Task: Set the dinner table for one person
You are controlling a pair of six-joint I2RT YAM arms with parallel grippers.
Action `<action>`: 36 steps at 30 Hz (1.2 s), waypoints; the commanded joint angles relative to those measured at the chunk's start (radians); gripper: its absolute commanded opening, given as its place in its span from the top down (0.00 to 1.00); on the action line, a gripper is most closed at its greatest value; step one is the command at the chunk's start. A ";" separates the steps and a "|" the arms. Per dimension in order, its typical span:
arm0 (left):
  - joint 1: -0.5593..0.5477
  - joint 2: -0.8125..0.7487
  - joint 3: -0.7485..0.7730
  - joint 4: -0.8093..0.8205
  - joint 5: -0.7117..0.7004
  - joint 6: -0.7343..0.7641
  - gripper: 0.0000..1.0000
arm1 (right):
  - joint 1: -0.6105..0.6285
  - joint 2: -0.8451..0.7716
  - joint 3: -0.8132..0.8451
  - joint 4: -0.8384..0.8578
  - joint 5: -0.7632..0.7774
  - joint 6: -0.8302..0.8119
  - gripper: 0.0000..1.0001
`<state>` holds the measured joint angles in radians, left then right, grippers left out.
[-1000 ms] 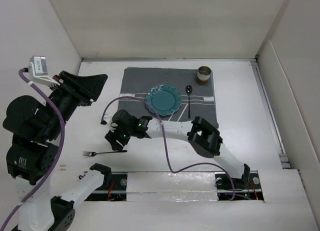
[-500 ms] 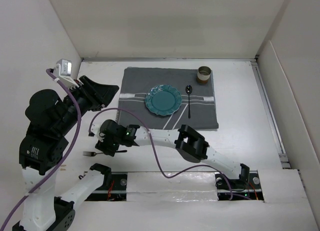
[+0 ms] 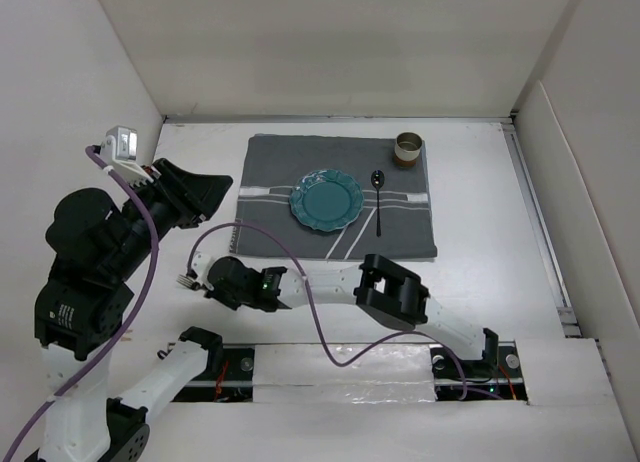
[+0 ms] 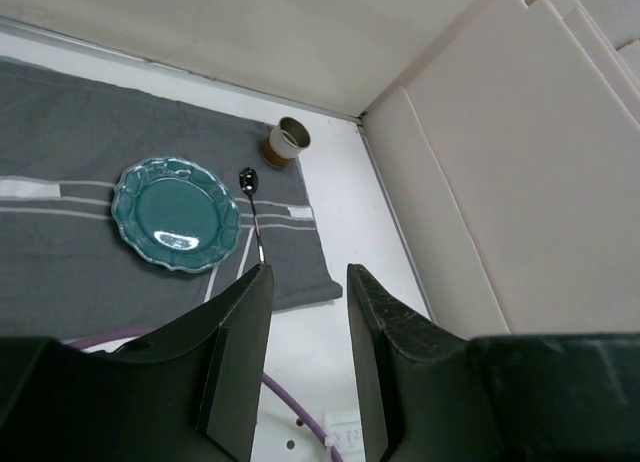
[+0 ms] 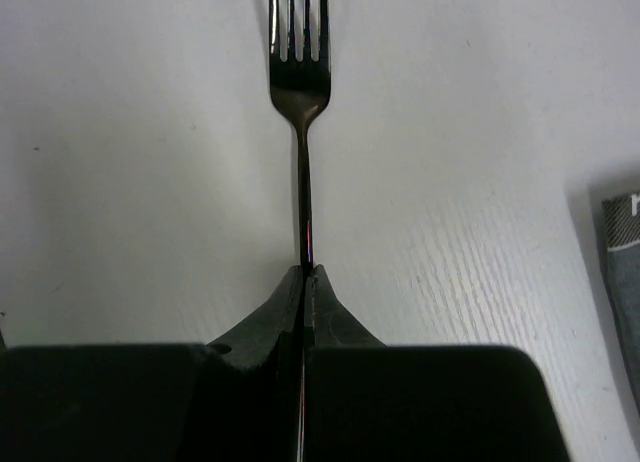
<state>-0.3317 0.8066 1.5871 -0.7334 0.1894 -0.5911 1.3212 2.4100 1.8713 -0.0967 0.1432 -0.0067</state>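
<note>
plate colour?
Teal plate with a scalloped rim; it shows best in the left wrist view.

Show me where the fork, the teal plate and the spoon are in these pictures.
fork (image 5: 299,82), right wrist view, on the head just below the tines.
teal plate (image 3: 326,199), top external view, on its flat centre.
spoon (image 3: 378,179), top external view, on its bowl.

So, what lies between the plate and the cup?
A spoon, lying on the gray mat; the top and left wrist views both show it.
</note>
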 commanded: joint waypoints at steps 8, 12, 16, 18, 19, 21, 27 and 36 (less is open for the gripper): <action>-0.001 0.003 -0.030 -0.081 -0.289 0.037 0.68 | -0.144 -0.184 0.100 -0.149 0.036 0.333 1.00; -0.001 -0.064 -0.197 -0.015 -0.295 0.005 0.67 | -0.272 -0.193 0.149 -0.210 0.078 0.461 1.00; -0.001 -0.090 -0.286 0.029 -0.272 -0.010 0.67 | -0.372 -0.114 0.315 -0.326 0.147 0.569 1.00; -0.001 -0.083 -0.306 0.037 -0.257 -0.012 0.68 | -0.418 -0.054 0.368 -0.359 0.159 0.618 1.00; -0.001 -0.084 -0.311 0.045 -0.239 -0.012 0.68 | -0.430 -0.040 0.383 -0.365 0.160 0.664 1.00; -0.001 -0.078 -0.320 0.057 -0.231 -0.007 0.68 | -0.451 -0.013 0.399 -0.356 0.180 0.707 1.00; -0.001 -0.083 -0.386 0.075 -0.202 0.005 0.68 | -0.462 0.060 0.466 -0.385 0.196 0.815 1.00; -0.001 -0.133 -0.473 0.074 -0.143 -0.009 0.68 | -0.441 0.109 0.453 -0.393 0.208 0.876 1.00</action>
<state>-0.3317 0.6949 1.1187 -0.6971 0.0029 -0.5930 0.8772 2.5160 2.2826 -0.5167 0.3149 0.8268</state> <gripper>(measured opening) 0.322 0.019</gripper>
